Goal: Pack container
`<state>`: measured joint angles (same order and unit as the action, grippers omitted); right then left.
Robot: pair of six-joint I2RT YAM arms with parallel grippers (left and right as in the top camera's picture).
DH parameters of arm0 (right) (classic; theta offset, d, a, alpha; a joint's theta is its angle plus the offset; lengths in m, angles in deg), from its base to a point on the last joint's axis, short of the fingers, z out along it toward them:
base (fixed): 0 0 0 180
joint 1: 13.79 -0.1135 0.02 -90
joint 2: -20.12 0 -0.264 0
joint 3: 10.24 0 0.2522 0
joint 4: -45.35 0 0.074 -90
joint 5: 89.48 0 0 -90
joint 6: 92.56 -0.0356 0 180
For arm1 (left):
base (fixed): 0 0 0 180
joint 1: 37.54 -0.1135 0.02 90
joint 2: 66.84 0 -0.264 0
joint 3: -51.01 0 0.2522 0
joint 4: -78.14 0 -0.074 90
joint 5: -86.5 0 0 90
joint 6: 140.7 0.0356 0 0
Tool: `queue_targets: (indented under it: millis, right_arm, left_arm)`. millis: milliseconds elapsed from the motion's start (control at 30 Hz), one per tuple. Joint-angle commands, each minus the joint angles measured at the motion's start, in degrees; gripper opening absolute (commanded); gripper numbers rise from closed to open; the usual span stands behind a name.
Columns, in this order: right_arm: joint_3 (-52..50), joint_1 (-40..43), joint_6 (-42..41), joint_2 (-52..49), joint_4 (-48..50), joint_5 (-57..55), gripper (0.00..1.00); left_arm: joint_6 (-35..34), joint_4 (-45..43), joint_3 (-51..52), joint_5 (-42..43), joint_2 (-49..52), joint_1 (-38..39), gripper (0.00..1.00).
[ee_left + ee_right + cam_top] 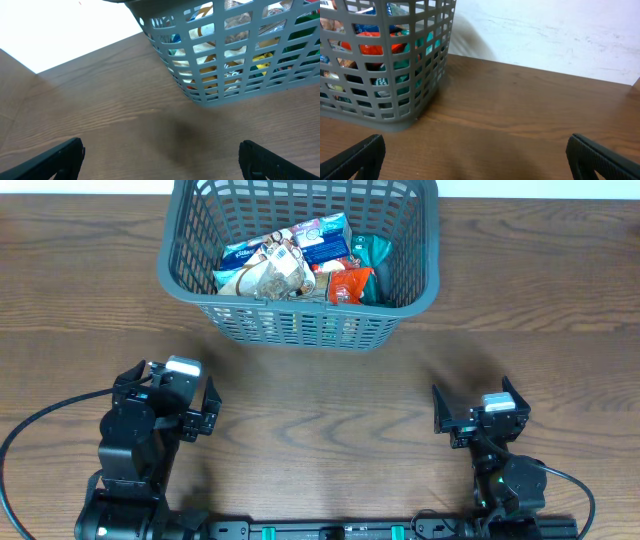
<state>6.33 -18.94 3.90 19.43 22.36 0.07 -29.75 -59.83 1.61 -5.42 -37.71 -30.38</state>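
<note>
Basket (pixel 300 328) sits far-centre on worktop (pixel 330 400), packets (pixel 300 255) heaped inside. We log left fingers (pixel 55 157) and right fingers (pixel 600 160) wide apart, empty, well short of it: likely parked clear, packing seemingly finished.

Colour key: container (pixel 300 328) and surroundings.
We see the container as dark grey with slotted lattice walls, on a brown wood-grain table (pixel 320 395). Inside it we note a blue-and-white packet (pixel 322 237), an orange packet (pixel 350 283), a teal packet (pixel 375 252) and a tan packet (pixel 268 278). In front of it, the left gripper (pixel 162 162) and right gripper (pixel 475 160) are black.
</note>
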Motion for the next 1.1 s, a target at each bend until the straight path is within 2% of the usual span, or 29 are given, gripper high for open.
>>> queue_targets:
  millis: [0,567,700,767,833,1067]
  right_arm:
    - [-0.3,0.5,-0.8,0.4,0.0,-0.1,0.99]
    - [-0.3,0.5,-0.9,0.4,0.0,-0.1,0.99]
    - [-0.3,0.5,-0.8,0.4,0.0,-0.1,0.99]
    - [-0.3,0.5,-0.8,0.4,0.0,-0.1,0.99]
    - [-0.3,0.5,-0.8,0.4,0.0,-0.1,0.99]
    - [-0.3,0.5,-0.8,0.4,0.0,-0.1,0.99]
  left_arm:
    - [-0.5,-0.1,0.0,-0.1,-0.1,-0.3,0.99]
    - [-0.6,1.3,0.0,-0.1,-1.4,-0.3,0.98]
    - [-9.6,7.3,0.7,2.8,-6.0,0.3,0.99]
    - [-10.3,7.0,2.2,7.1,-9.1,0.3,0.99]
    - [-10.4,4.5,4.3,10.1,-12.0,0.3,0.99]
    - [-12.1,-21.5,19.3,11.4,-22.5,0.3,0.99]
